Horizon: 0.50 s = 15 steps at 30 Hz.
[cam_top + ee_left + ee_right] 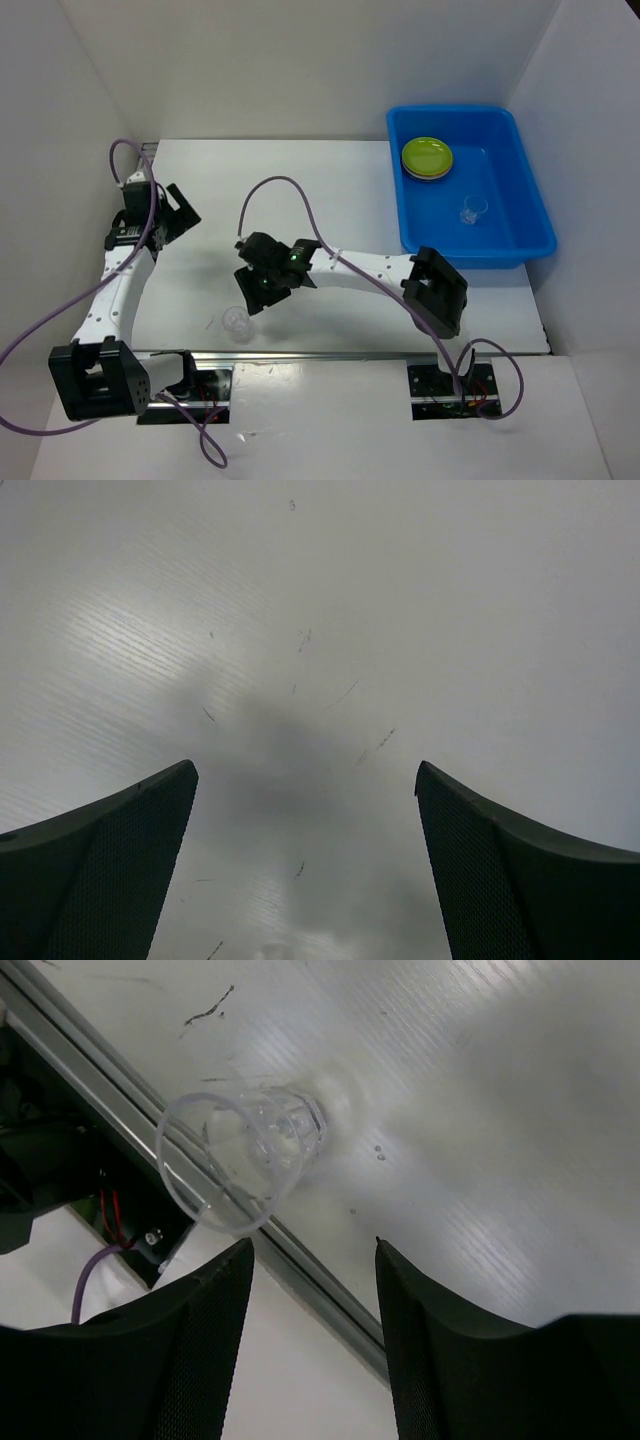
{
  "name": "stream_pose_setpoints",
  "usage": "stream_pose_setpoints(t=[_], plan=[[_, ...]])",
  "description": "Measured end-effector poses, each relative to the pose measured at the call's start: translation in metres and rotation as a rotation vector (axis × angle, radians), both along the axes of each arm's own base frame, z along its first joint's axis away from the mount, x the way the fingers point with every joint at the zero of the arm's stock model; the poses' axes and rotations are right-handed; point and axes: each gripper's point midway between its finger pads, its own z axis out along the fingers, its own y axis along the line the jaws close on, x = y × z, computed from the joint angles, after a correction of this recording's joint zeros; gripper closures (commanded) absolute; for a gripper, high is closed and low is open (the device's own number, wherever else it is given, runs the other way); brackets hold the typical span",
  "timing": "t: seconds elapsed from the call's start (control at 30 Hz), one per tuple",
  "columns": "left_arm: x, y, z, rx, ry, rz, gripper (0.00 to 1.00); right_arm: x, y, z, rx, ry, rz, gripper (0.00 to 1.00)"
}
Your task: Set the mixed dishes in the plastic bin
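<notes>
The bright blue plastic bin [530,245] stands at the back right of the table. A stack of plates with the lime green plate [427,155] on top lies in its far left corner, and a small clear cup [473,210] stands in its middle. A second clear cup [238,321] stands on the table near the front edge; it also shows in the right wrist view [240,1155]. My right gripper [252,296] hangs open just above and behind this cup, empty. My left gripper [180,215] is open and empty at the left. The orange, beige and black plates are hidden.
White walls close the table at the back, left and right. A metal rail [300,1260] runs along the table's front edge right by the cup. Purple cables [290,190] loop over both arms.
</notes>
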Motion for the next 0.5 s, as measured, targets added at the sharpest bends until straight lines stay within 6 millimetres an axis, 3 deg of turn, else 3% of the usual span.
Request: stream_pose_setpoints(t=[0.2, 0.5], plan=[[-0.003, 0.0, 0.0, 0.0, -0.001, -0.001, 0.03, 0.002, 0.013, -0.02, -0.024, 0.007, 0.007, 0.47], [-0.006, -0.001, -0.005, -0.003, 0.013, -0.004, 0.03, 0.014, 0.041, -0.007, 0.04, -0.019, 0.009, 0.58]])
